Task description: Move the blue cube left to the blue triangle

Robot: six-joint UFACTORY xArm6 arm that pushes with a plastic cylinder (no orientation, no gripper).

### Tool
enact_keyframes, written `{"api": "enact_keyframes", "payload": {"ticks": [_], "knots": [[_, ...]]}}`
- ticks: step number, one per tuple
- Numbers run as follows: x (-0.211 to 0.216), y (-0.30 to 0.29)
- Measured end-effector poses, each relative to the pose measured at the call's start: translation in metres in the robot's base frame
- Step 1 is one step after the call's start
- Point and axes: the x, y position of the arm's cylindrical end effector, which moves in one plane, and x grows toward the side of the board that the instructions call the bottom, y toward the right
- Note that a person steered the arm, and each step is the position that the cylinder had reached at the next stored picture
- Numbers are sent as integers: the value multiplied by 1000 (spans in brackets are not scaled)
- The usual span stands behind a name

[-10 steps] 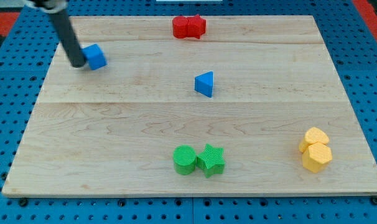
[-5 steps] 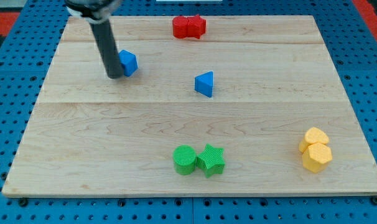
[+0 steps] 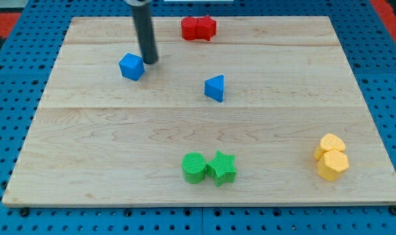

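The blue cube [image 3: 131, 66] sits on the wooden board at the upper left. The blue triangle [image 3: 215, 88] lies to its right and slightly lower, well apart from it. My tip [image 3: 150, 61] is just right of and slightly above the cube, close to its upper right corner; whether it touches is hard to tell. The rod rises from there to the view's top edge.
Two red blocks [image 3: 198, 28] sit together at the top centre. A green cylinder [image 3: 194, 168] and a green star [image 3: 221, 168] touch at the bottom centre. Two yellow blocks [image 3: 331, 156] sit at the lower right. The board [image 3: 87, 143] lies on a blue pegboard.
The cube was pushed right from the far upper left. My tip has gone from the cube's left side over to its upper right side.
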Motion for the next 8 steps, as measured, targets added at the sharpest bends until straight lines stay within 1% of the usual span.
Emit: {"api": "enact_keyframes", "payload": {"ticks": [1,2,3,4,6,7,8], "knots": [[-4,3],[-41,-60],[-40,-138],[-11,-139],[33,15],[29,34],[-14,9]]}}
